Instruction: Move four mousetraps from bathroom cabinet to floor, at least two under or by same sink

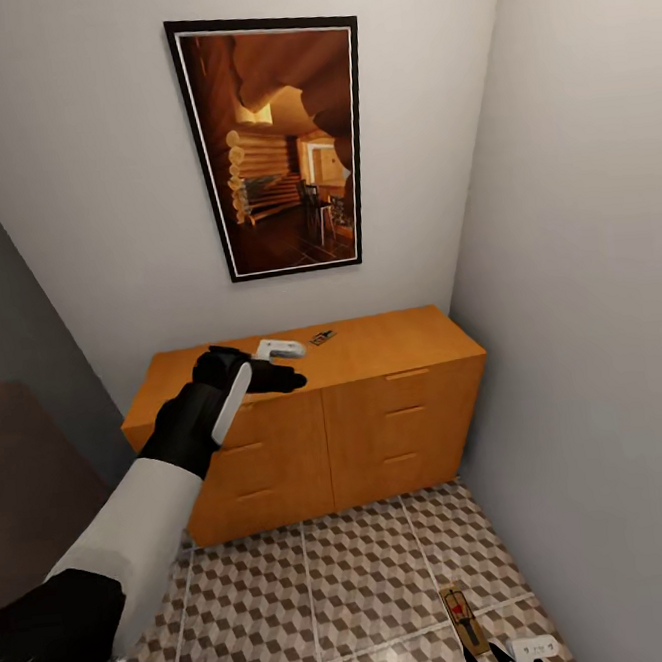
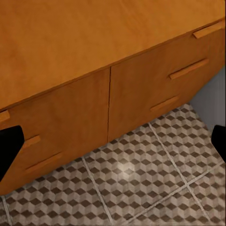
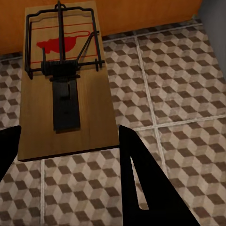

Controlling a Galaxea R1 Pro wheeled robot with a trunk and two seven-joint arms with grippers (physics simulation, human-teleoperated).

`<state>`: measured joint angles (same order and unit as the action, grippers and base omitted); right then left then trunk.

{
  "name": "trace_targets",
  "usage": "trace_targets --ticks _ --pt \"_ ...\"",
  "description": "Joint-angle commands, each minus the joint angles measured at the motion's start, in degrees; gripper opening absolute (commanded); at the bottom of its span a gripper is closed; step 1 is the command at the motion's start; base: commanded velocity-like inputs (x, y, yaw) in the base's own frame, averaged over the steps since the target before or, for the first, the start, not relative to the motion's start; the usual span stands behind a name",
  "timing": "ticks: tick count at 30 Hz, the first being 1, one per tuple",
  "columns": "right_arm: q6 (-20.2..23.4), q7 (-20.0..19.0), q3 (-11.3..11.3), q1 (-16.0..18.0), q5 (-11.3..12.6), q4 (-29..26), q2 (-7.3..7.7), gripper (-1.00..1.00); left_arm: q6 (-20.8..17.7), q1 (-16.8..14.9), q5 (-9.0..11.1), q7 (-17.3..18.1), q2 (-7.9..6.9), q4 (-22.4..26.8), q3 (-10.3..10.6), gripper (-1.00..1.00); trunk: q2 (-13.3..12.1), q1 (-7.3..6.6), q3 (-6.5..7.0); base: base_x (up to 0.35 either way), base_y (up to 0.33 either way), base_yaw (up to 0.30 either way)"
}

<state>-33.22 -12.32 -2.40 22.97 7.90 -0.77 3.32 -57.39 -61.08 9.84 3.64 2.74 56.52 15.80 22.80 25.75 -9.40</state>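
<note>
The orange-brown cabinet point(image 1: 374, 367) stands against the back wall, and one mousetrap point(image 1: 322, 338) lies on its top towards the rear. My left gripper point(image 1: 279, 366) hovers over the front part of that top, left of this trap, open, with nothing between its fingers point(image 2: 9, 146). A second mousetrap point(image 3: 66, 80), a tan board with a dark wire and a red mark, is held low over the cube-patterned bathroom floor point(image 3: 179, 84). My right gripper point(image 3: 69, 134) is shut on its near end. In the head view this mousetrap point(image 1: 461, 613) is at the bottom right. The sink is out of view.
A framed picture point(image 1: 275, 145) hangs above the cabinet. A grey wall point(image 1: 594, 348) closes the right side right up to the cabinet's end. A dark panel point(image 1: 23, 478) stands at the left. Open tiles point(image 1: 314, 593) stretch in front of the cabinet drawers point(image 2: 188, 70).
</note>
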Motion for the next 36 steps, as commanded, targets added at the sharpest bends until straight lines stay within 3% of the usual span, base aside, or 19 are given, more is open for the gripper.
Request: trace_targets --ticks 1,6,9,13,21,26,36 --pt "-0.1 -0.5 -0.2 0.1 0.8 0.1 0.02 -1.0 -0.2 -0.1 0.2 1.8 -0.54 0.5 0.0 1.0 0.1 0.03 -0.12 0.0 0.0 0.0" --pt "-0.1 -0.5 -0.2 0.1 0.8 0.0 0.02 -1.0 -0.2 -0.1 0.2 5.9 -2.62 3.9 0.3 1.0 0.1 0.03 -0.12 0.0 0.0 0.0" --pt "-0.1 -0.5 -0.2 0.1 0.8 0.0 0.02 -1.0 -0.2 -0.1 0.2 6.4 -3.47 5.2 1.7 1.0 0.1 0.03 -0.12 0.0 0.0 0.0" --pt "-0.2 -0.5 -0.2 0.1 0.7 0.1 0.02 -1.0 -0.3 -0.1 0.2 6.9 -5.58 7.7 6.6 1.0 0.1 0.03 -0.12 0.0 0.0 0.0" --pt "-0.2 -0.5 -0.2 0.1 0.7 0.1 0.08 -1.0 -0.2 -0.1 0.2 10.5 -7.45 9.2 8.0 1.0 0.1 0.03 -0.12 0.0 0.0 0.0" --pt "-0.2 -0.5 -0.2 0.1 0.7 0.1 0.06 -1.0 -0.2 -0.1 0.2 11.4 -7.87 9.1 8.1 1.0 0.1 0.03 -0.12 0.081 0.0 0.0" --pt "-0.2 -0.5 -0.2 0.1 0.7 0.1 0.21 -1.0 -0.1 -0.1 0.2 11.6 -7.93 9.0 9.0 1.0 0.1 0.03 -0.12 0.309 0.0 0.0"
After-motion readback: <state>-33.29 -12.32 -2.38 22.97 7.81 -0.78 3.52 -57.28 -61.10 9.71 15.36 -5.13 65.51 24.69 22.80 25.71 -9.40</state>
